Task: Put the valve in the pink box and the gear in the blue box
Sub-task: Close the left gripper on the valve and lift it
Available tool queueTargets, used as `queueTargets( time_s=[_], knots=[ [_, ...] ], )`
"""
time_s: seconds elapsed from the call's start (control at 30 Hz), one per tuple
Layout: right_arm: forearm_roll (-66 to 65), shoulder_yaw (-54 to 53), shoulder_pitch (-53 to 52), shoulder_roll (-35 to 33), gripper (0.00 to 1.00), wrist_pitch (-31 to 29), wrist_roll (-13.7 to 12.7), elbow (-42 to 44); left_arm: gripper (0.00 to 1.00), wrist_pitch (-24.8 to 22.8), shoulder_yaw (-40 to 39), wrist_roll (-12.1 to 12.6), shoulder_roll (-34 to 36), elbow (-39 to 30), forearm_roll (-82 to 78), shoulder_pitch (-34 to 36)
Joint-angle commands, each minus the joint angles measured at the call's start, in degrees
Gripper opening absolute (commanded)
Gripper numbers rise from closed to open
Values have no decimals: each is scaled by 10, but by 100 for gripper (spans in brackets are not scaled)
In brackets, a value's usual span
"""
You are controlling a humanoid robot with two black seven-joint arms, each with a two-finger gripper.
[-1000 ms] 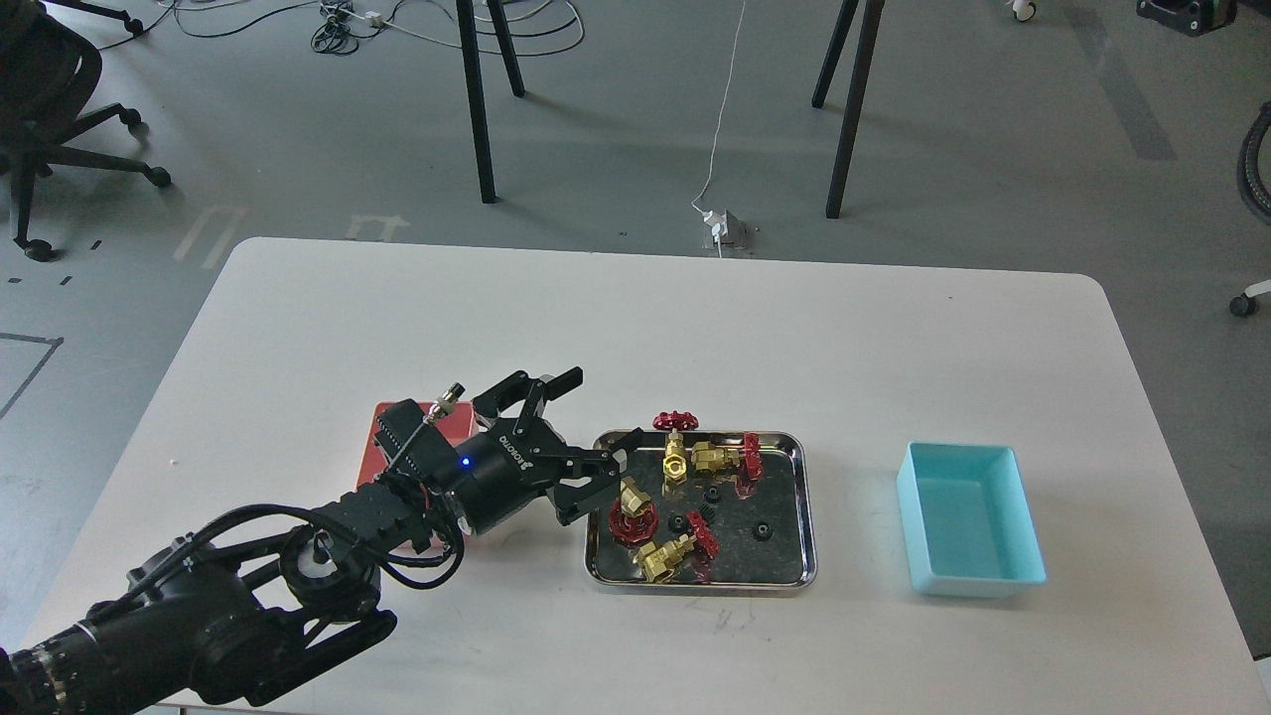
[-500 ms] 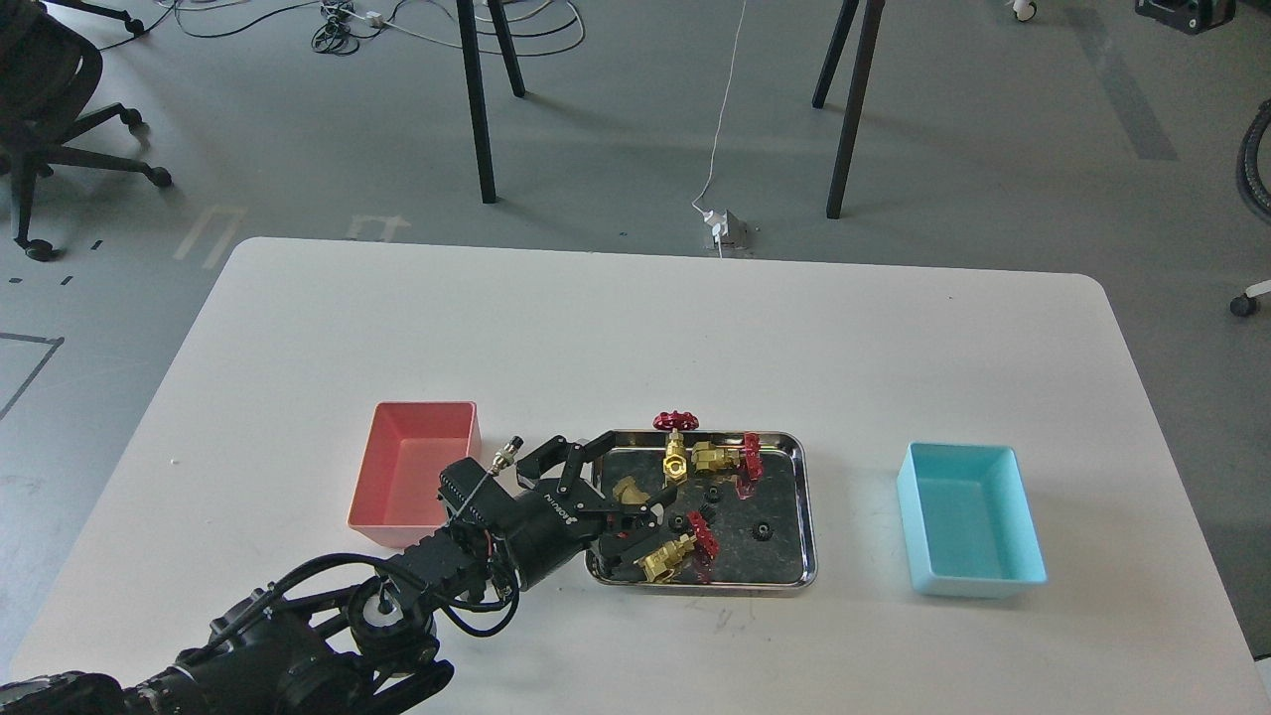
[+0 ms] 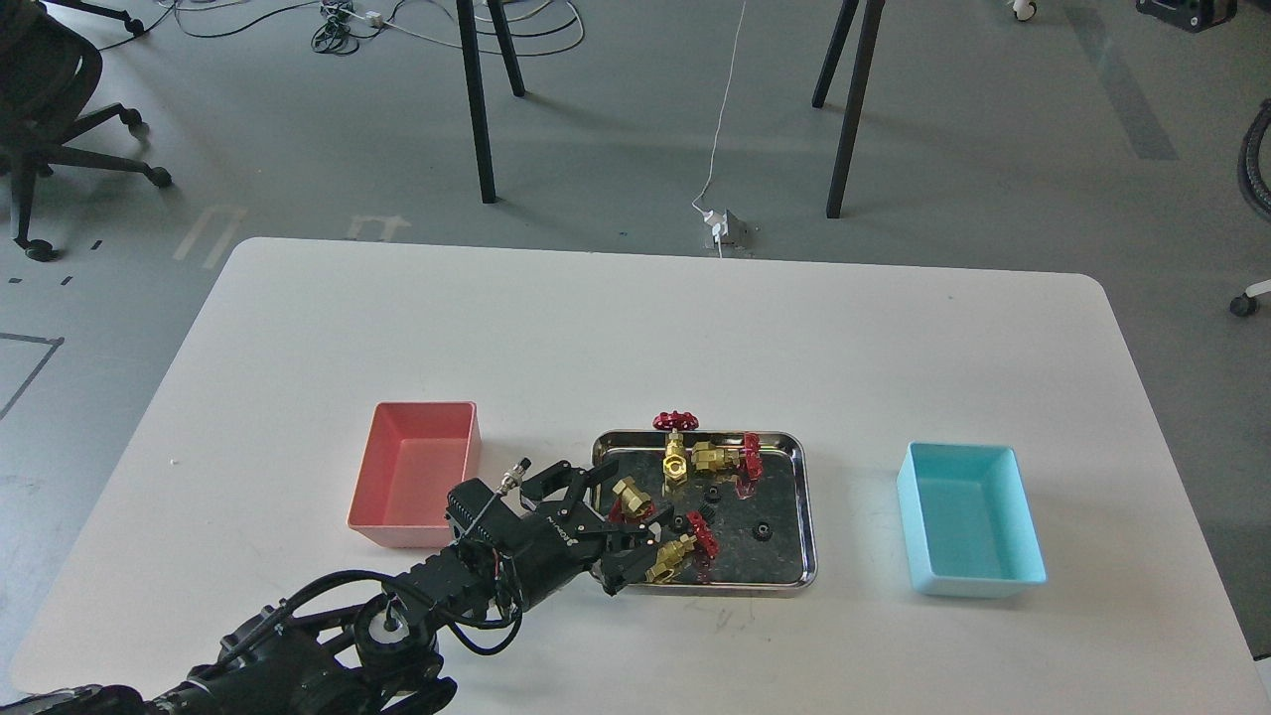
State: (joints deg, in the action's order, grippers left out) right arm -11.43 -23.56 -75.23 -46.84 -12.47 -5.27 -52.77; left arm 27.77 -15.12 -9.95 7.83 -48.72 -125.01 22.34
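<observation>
Left gripper (image 3: 618,516) closing around a valve (image 3: 630,497) – brass body tilted up-left, steel tray (image 3: 784,576) beneath, sibling valve (image 3: 677,552) just beside.

Worktop: white rounded worktop (image 3: 635,328) carries three containers in a row.
Left: salmon-pink rectangular plastic bin (image 3: 415,473).
Middle: shiny steel tray (image 3: 806,516), near the pink bin.
Right: light cyan rectangular plastic bin (image 3: 968,518), also near the tray.
In tray: brass valves with red handwheels (image 3: 717,457) at the back and front-left; tiny black gears (image 3: 762,531) between and to the right.
Left claw (image 3: 621,521): over the tray's front-left corner, at one brass valve (image 3: 630,497).
</observation>
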Motion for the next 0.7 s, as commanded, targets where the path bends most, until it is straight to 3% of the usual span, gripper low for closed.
queueTargets(
  time_s=[0.0, 0.03, 0.33, 0.47, 0.67],
  knots=[
    [0, 0, 0, 1, 99, 0, 0, 0, 72, -1, 0, -3, -2, 0, 0, 0],
    [0, 0, 0, 1, 99, 0, 0, 0, 70, -1, -1, -4, -3, 0, 0, -1],
    [-1, 2, 1, 1, 99, 0, 0, 1, 15, -3, -11, -18, -2, -3, 0, -4],
    [-1, 4, 2, 1, 99, 0, 0, 3, 13, -3, -27, -18, 3, -20, 0, -4],
    [-1, 6, 3, 0, 99, 0, 0, 3, 13, -4, -93, -18, 53, -116, 0, -2]
  ],
)
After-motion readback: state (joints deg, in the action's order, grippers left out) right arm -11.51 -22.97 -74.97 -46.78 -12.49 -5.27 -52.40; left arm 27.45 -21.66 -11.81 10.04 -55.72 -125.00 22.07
